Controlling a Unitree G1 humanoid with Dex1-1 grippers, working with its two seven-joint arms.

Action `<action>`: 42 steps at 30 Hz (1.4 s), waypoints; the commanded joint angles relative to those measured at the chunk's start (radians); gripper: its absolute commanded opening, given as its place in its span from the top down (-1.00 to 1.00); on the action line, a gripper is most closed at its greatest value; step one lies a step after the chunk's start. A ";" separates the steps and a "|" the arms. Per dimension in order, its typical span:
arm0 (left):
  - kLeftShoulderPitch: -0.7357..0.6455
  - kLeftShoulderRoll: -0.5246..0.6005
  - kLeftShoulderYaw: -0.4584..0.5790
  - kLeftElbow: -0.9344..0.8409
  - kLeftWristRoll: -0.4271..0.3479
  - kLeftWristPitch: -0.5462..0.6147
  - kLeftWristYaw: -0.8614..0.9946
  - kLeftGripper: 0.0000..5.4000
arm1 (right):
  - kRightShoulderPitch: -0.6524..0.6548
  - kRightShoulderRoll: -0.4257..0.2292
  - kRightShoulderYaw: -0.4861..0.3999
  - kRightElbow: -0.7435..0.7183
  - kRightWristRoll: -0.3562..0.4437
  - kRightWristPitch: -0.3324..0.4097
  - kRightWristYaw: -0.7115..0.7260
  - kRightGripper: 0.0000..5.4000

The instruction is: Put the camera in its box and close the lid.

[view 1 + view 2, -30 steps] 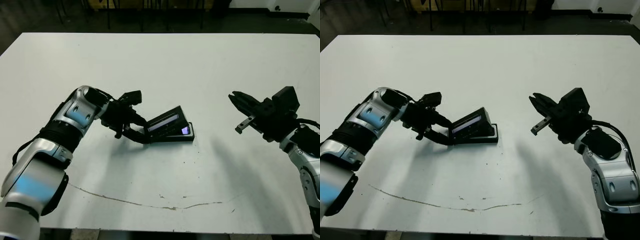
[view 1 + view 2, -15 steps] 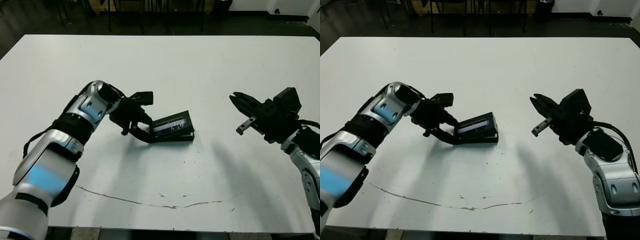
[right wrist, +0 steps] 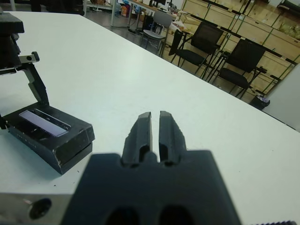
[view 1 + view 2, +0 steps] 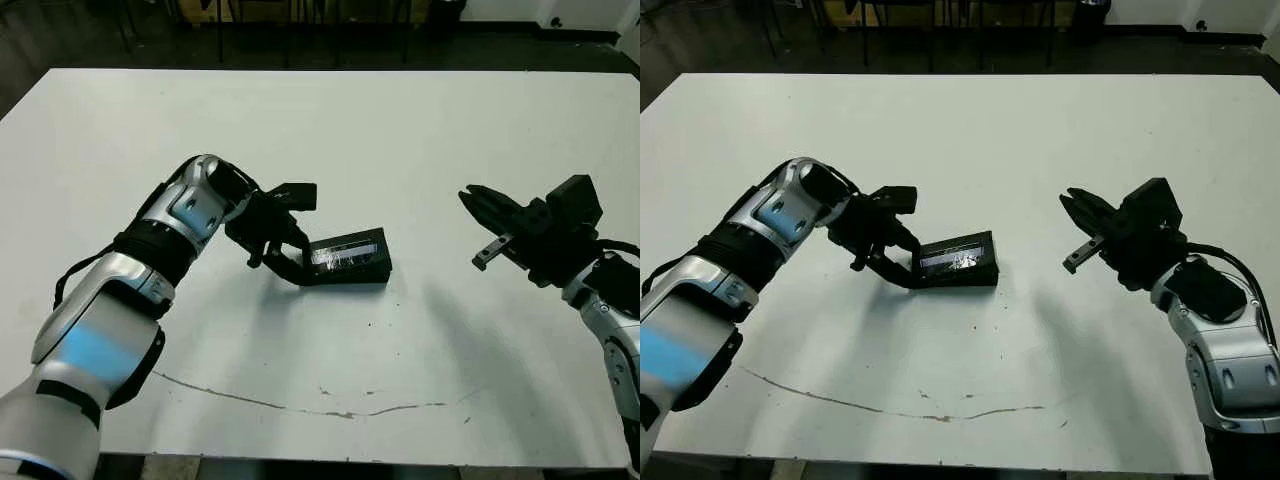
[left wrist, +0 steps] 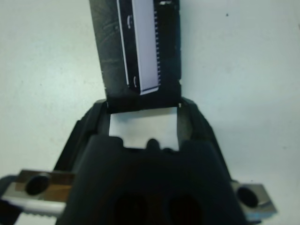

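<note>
the left gripper (image 4: 292,262) pinches the near end of the lid (image 4: 347,256), which sits slightly tilted over the box (image 3: 75,154) on the white table (image 4: 400,130) just past its fingertips, while the right gripper (image 4: 478,222), fingers pressed together, hangs well apart with bare table between, and chairs (image 3: 206,44) stand beyond.

Black chairs (image 3: 241,58) before wooden cabinets (image 3: 262,28)
</note>
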 commanded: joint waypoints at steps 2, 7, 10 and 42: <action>0.026 -0.009 -0.003 -0.036 -0.005 0.010 -0.018 0.12 | 0.018 -0.006 0.003 -0.003 -0.005 0.029 -0.007 1.00; 0.024 0.015 0.018 -0.081 -0.013 0.026 -0.026 0.12 | 0.011 -0.004 0.013 0.002 -0.011 0.028 -0.006 1.00; 0.027 0.027 0.013 -0.106 0.000 0.036 -0.015 0.12 | 0.010 -0.006 0.019 -0.001 -0.019 0.026 -0.011 1.00; 0.026 0.109 -0.040 -0.239 0.115 0.036 0.050 -0.83 | 0.006 -0.001 0.032 -0.016 -0.008 0.036 -0.011 1.00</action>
